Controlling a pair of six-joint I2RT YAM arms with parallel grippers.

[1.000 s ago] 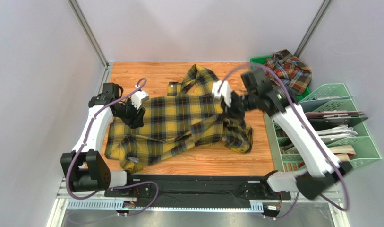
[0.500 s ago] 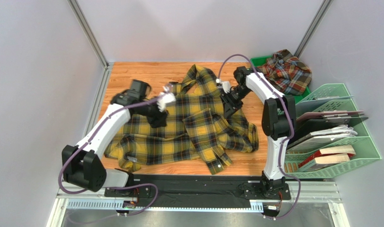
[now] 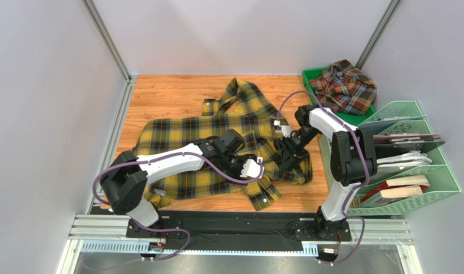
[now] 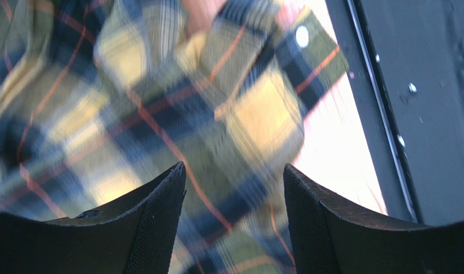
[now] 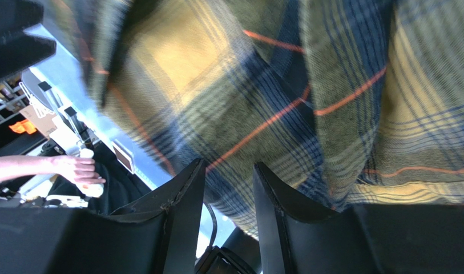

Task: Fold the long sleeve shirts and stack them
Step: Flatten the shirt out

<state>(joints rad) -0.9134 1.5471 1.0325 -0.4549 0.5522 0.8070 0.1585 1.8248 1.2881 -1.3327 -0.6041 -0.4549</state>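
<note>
left fingers (image 4: 154, 222) have swung right across the yellow shirt (image 3: 182, 134), parted.

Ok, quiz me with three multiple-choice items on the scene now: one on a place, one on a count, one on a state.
1. Where is the red shirt?
A. on the floor
B. hung on a wall
C. in the green tray

2. How many shirts show?
A. two
B. one
C. three

3. How are the left fingers?
A. shut on a sleeve
B. open, nothing between them
C. out of view

Answers:
1 C: it lies bunched in the tray at far right.
2 A: the red one and the yellow shirt, spread out.
3 B: the wrist view shows a clear gap over the plaid.
</note>
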